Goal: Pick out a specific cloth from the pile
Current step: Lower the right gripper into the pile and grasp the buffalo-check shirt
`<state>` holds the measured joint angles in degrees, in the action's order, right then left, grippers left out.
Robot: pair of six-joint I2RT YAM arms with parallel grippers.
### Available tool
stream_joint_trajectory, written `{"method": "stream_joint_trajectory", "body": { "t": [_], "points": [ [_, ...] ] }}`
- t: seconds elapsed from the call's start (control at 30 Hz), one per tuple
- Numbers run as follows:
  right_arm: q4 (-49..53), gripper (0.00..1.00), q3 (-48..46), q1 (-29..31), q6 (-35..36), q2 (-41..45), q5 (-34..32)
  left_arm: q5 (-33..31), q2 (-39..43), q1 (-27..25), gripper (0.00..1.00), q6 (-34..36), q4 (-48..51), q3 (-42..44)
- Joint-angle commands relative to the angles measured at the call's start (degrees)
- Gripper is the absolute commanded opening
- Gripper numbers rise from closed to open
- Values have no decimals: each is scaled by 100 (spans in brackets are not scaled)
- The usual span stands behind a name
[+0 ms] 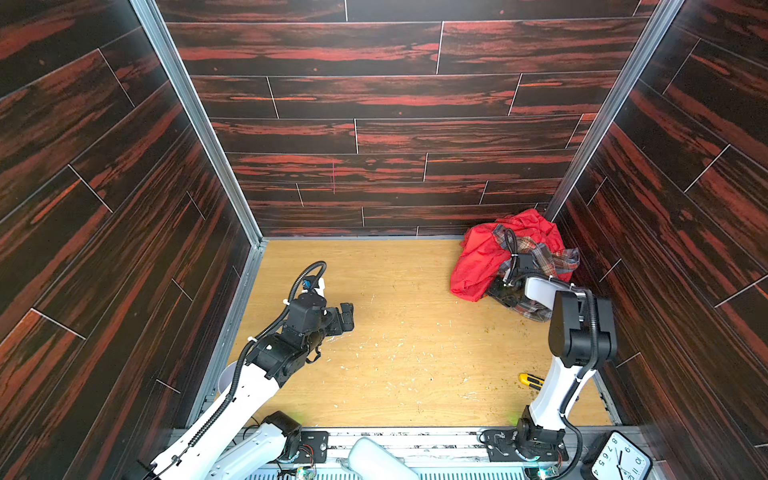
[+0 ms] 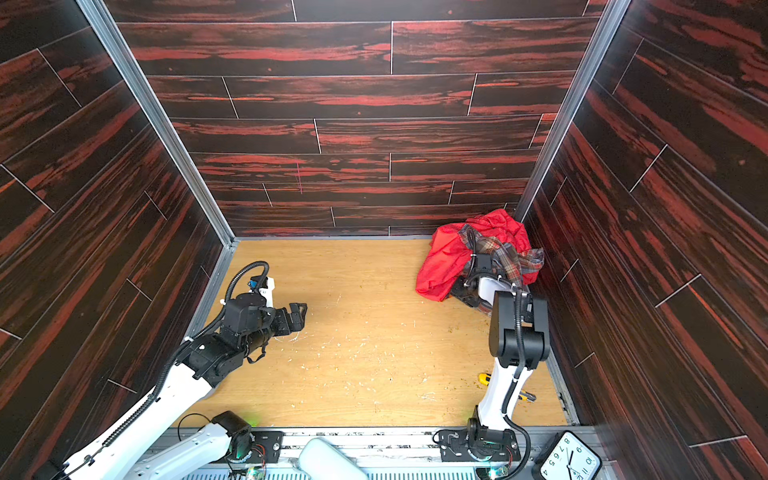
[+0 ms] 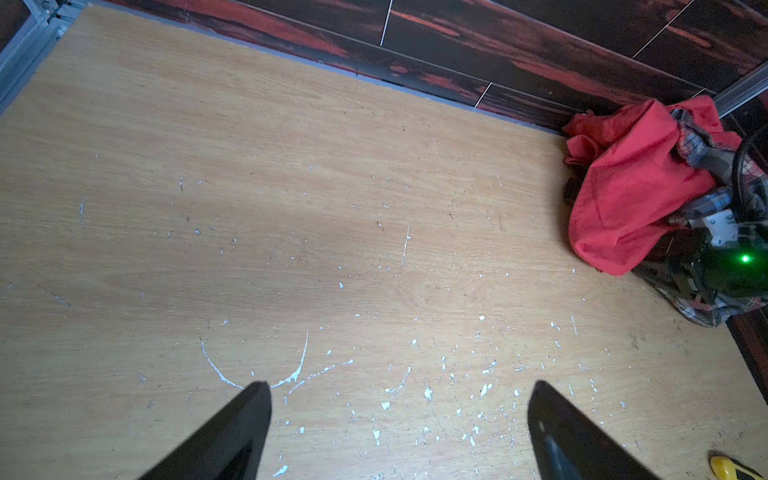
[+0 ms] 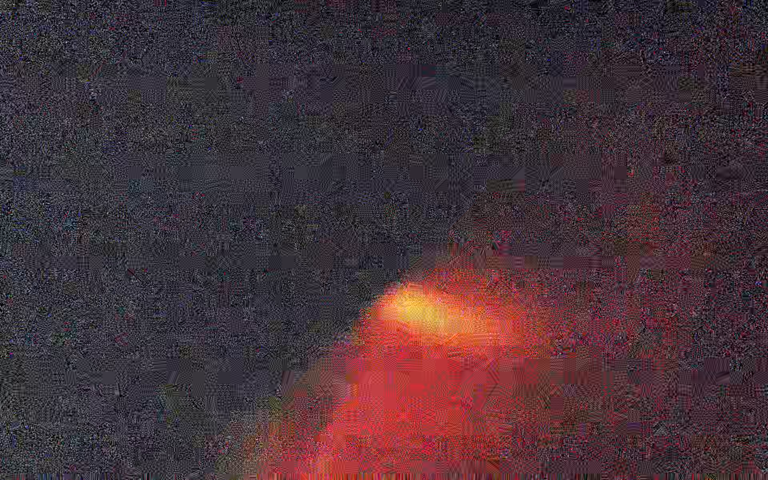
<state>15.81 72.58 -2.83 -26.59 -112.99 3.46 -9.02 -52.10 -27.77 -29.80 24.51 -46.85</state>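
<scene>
Pile (image 1: 478, 262) in far-right corner (image 1: 547, 217), right tool (image 1: 503, 291) buried, state unclear, left tool (image 1: 347, 318) open, well apart

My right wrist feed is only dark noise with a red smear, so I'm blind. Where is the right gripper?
Observer: The right gripper is pushed into the pile in the far right corner of the light wooden table; jaws hidden.
Operator: Is the red-and-black check shirt showing?
Observer: Not visibly; only a plain bright red shiny garment and a muted brown-blue-grey plaid shirt show.
Operator: And the other arm?
Observer: The left gripper is open over the table.
</scene>
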Motion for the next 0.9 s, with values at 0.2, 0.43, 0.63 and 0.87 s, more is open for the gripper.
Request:
{"method": "stream_joint_trajectory", "body": {
  "t": [0.2, 0.43, 0.63, 0.87],
  "points": [
    [199, 47, 913, 209, 293, -707, 151, -100, 20, -27, 99, -111, 10, 23],
    [738, 41, 1833, 361, 376, -1278, 183, -162, 24, -25, 99, -96, -8, 62],
    [1072, 13, 2290, 484, 401, -1645, 31, -154, 46, -21, 99, -109, -8, 107],
    [698, 0, 1880, 503, 566, -1018, 155, -217, 50, -25, 99, -81, -6, 177]
  ]
}}
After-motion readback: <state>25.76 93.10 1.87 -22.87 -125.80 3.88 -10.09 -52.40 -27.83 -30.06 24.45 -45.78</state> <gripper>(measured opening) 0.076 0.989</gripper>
